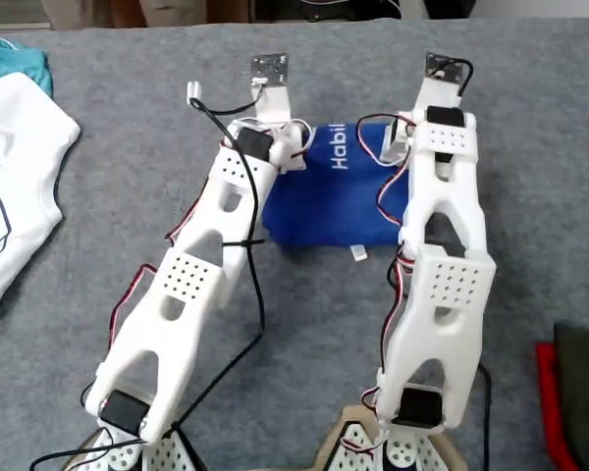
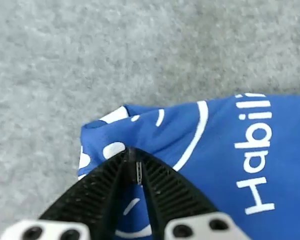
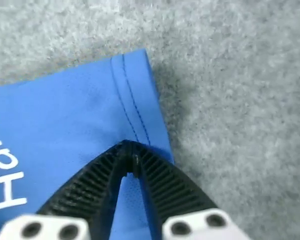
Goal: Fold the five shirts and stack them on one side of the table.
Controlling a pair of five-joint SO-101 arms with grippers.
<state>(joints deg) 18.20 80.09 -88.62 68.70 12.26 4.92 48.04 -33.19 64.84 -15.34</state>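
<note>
**Blue shirt folded at centre, four others at the edges**

The blue shirt (image 1: 334, 196) lies folded into a rough rectangle, white lettering up. One corner is bunched and the opposite, hemmed corner lies flat. The left gripper (image 2: 132, 159) and right gripper (image 3: 126, 152) are closed on those two corners. At the high view's left edge a white shirt (image 1: 15, 186) with a dark print lies spread out, and a teal shirt (image 1: 15, 61) touches its far side. At the right edge lie a dark garment (image 1: 584, 392) and a red one (image 1: 548, 392), possibly folded shirts.

Blue shirt (image 1: 336, 196) between left arm (image 1: 191, 275) and right arm (image 1: 444, 265)
</note>
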